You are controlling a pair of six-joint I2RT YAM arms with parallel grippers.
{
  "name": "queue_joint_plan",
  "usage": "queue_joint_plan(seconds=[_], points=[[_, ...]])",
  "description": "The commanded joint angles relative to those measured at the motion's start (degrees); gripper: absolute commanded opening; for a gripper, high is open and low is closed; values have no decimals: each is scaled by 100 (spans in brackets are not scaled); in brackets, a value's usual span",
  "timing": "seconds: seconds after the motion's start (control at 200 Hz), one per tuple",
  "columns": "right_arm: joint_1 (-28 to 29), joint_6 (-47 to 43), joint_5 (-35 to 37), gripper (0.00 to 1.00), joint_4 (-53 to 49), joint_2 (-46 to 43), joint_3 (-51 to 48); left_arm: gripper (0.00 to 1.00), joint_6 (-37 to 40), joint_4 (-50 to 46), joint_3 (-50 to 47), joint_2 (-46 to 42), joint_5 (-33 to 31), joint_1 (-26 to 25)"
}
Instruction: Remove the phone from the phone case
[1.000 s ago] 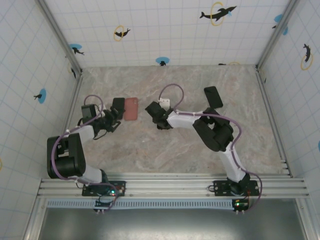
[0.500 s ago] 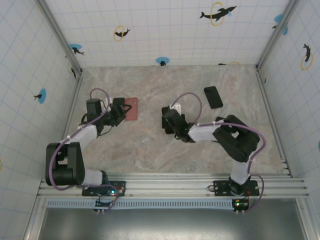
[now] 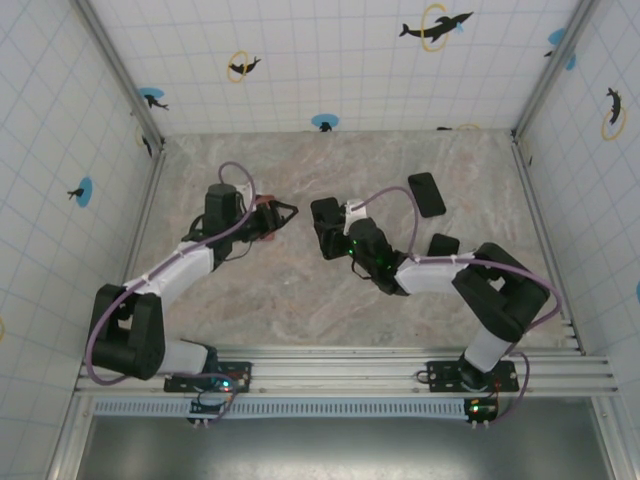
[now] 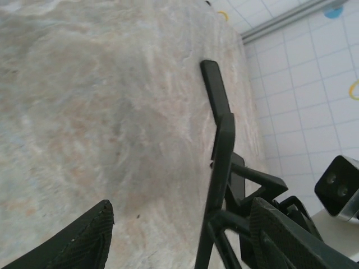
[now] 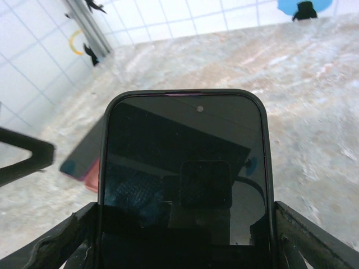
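Right gripper [image 5: 185,219] clasps the cased phone [image 5: 182,162] by its sides above the tabletop [image 3: 300,305]; left gripper [image 4: 179,213], jaws parted and empty, faces its edge.

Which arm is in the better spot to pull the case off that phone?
Probably the left. The right gripper grips the phone by its side edges, so it is busy; the left gripper is open, empty and faces the phone close by.

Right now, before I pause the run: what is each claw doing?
Left claw: open, holding nothing.
Right claw: closed on the phone.
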Motion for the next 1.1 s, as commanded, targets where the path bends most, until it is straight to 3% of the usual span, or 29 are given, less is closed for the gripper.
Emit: queue_joint_plan(seconds=[0.0,0.716,0.841,0.916,1.011,1.091], points=[[-72,-5,-331,50,637,-311,-36,62,160,208,361,206,-158,-201],[-168,99,-839,50,524,-580,99,22,199,-48,1119,984,194,-661],[-175,18,-916,51,530,-623,92,7,-6,142,1124,1042,364,-654],[-173,-39,-967,56,531,-664,42,6,-143,255,1118,1021,392,-661],[-186,-74,-1050,77,564,-768,-109,5,-290,350,1342,984,403,-659],[-210,-88,-1155,85,570,-912,-271,6,-379,390,1470,980,401,-658]])
